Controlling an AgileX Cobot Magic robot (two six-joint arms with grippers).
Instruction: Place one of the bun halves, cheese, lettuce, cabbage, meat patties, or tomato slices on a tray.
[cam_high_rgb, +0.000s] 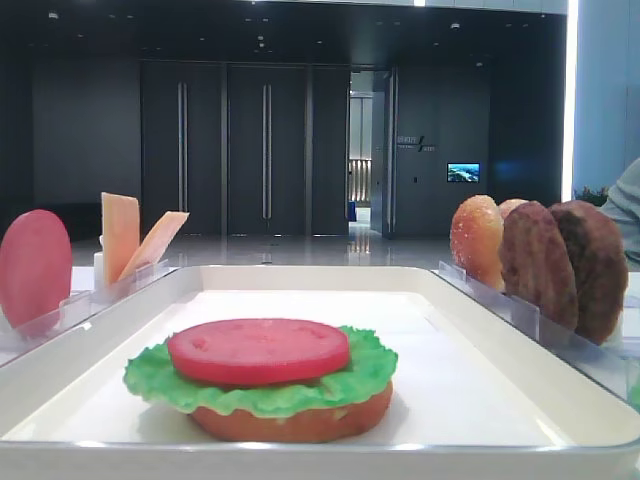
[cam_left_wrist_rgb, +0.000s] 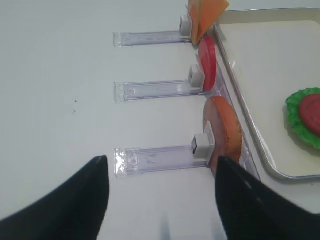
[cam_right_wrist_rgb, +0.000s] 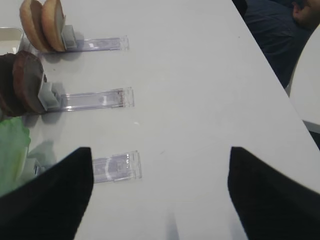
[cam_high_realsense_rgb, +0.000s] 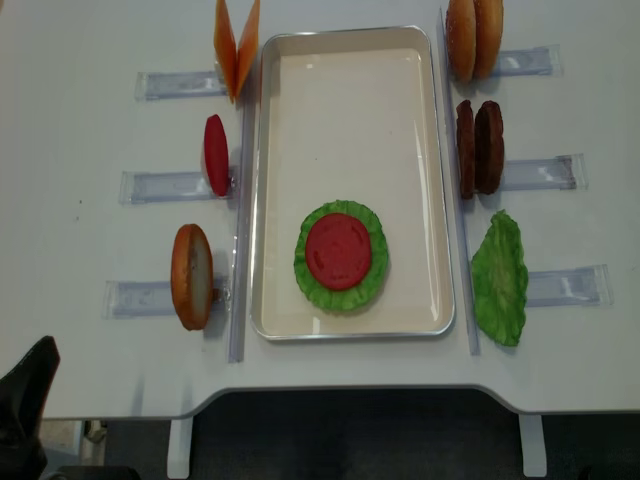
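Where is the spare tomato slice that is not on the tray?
In the overhead view the spare tomato slice stands upright in a clear holder just left of the tray, between the cheese and a bun half.

red tomato slice (cam_high_realsense_rgb: 339, 249) on ruffled green lettuce (cam_high_realsense_rgb: 341, 257), white tray (cam_high_realsense_rgb: 345, 90)

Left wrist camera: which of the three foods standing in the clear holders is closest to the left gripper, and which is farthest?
From the left gripper, which is open:
1. Bun half, nearest holder, beside the tray's rim.
2. Tomato slice, middle holder.
3. Cheese slices, farthest holder, at the top edge.
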